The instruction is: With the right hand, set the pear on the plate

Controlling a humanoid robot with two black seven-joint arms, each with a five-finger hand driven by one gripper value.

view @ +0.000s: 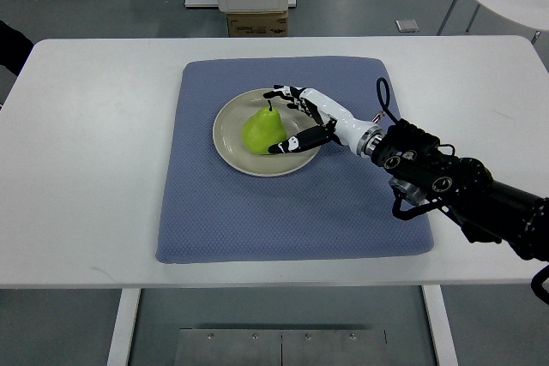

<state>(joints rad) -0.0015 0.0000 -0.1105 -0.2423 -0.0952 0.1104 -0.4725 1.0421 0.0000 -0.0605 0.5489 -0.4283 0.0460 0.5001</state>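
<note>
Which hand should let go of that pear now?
The right hand: it is around the pear, which sits on the plate. No left hand is in view.

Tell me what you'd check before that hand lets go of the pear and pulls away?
1. pear over the plate: ok.
2. Pear resting on the plate, not hanging: ok.
3. right hand around the pear: ok, thumb in front, fingers behind.
4. Plate fully on the blue mat: ok.
5. Pear upright, stem up: ok.
6. Clear path back to the right: ok.
</note>
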